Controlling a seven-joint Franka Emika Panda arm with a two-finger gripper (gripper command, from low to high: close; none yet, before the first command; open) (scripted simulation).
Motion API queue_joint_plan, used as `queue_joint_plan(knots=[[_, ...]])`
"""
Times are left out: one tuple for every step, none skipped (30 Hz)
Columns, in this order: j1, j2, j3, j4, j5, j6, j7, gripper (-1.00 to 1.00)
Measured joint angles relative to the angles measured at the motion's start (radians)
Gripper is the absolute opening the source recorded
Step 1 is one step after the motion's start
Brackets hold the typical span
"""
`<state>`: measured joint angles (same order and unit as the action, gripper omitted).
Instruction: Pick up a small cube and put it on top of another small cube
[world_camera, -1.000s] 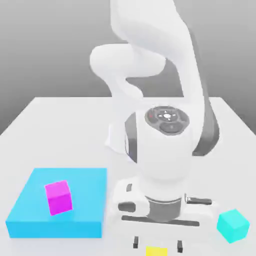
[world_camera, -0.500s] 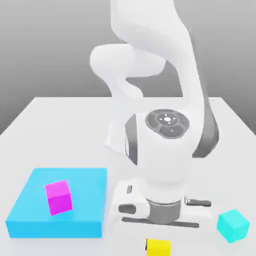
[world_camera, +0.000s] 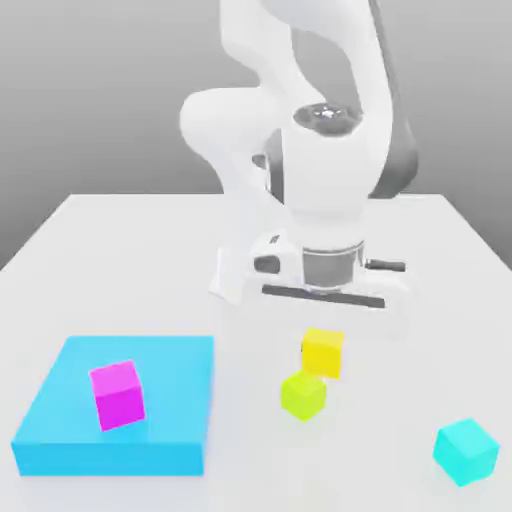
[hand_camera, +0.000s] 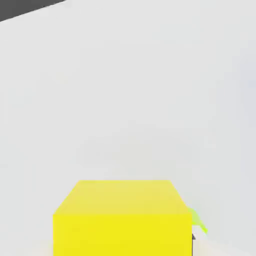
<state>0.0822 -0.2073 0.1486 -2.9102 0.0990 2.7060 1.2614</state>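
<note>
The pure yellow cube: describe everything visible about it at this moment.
The yellow cube is small, plain and matte, with flat unmarked faces and sharp edges. It hangs just beneath the gripper, clamped shut on it, clear of the white table. It sits roughly level, just above and behind the lime cube, apparently without touching it. In the hand view it looms close.

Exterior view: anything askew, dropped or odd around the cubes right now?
Nothing stands out. The yellow cube hangs under the gripper, above the table. The lime cube, cyan cube and magenta cube on the blue slab sit undisturbed.
</note>
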Motion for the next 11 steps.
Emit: queue_joint_plan(knots=[[-0.007,0.003,0.005,-0.016,-0.01,0.018,0.016,-1.0],[-0.013,0.021,0.009,-0.022,-0.02,0.043,0.027,-1.0],[-0.019,0.047,0.013,-0.024,-0.031,0.071,0.037,-1.0],[-0.024,0.078,0.015,-0.024,-0.044,0.102,0.046,-1.0],[-0.028,0.111,0.016,-0.023,-0.058,0.133,0.057,-1.0],[-0.033,0.145,0.016,-0.022,-0.073,0.166,0.067,-1.0],[-0.039,0.18,0.013,-0.02,-0.095,0.199,0.082,-1.0],[-0.042,0.215,0.008,-0.018,-0.119,0.232,0.099,-1.0],[-0.038,0.244,0.0,-0.017,-0.14,0.259,0.113,1.0],[-0.038,0.244,0.0,-0.017,-0.14,0.259,0.113,1.0],[-0.038,0.244,0.0,-0.017,-0.14,0.259,0.113,1.0]])
